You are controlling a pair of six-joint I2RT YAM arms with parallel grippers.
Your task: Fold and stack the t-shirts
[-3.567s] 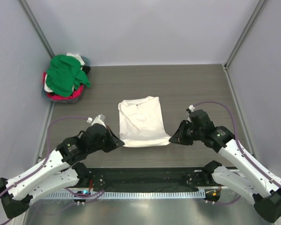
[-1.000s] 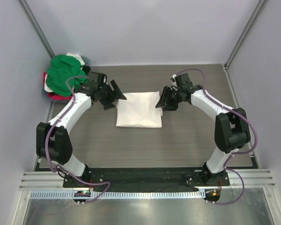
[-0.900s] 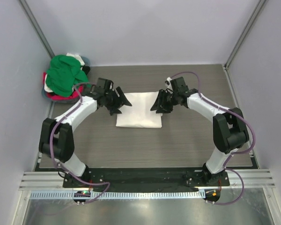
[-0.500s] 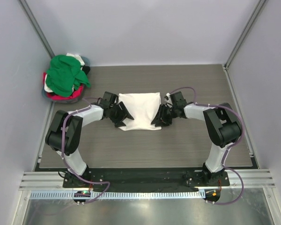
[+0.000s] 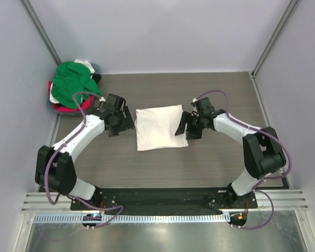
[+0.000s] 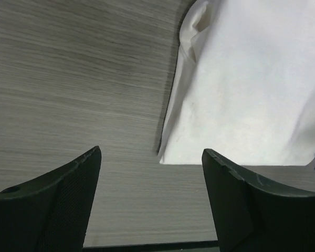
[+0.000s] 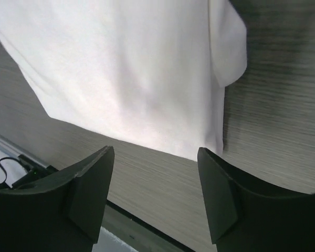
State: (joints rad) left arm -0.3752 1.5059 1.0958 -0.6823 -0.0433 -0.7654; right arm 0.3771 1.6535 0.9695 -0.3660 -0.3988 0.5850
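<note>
Cream-white cotton lies in a flat rectangle at the middle of the bench (image 5: 163,168). That is the folded shirt (image 5: 158,127), with no print showing on its upper face. One shirt looks done, I'd judge, though its near right corner sits a little askew.

Your left hand (image 5: 125,122) is just beside the shirt's left edge and your right hand (image 5: 184,126) is at its right edge. Both are spread wide and hold nothing. In the left wrist view the cloth's edge lies just beyond the fingertips and off toward the right finger, with nothing between them. In the right wrist view the shirt's near edge runs just past the fingertips. Neither hand touches the cloth.

At the far left corner of the bench sits the heap (image 5: 73,106) of unfolded shirts, close to your left hand and well apart from your right. It has a green shirt (image 5: 71,84) on top and pink-red and white underneath. Those all remain to be folded and stacked, so most of the job is ahead of you.
</note>
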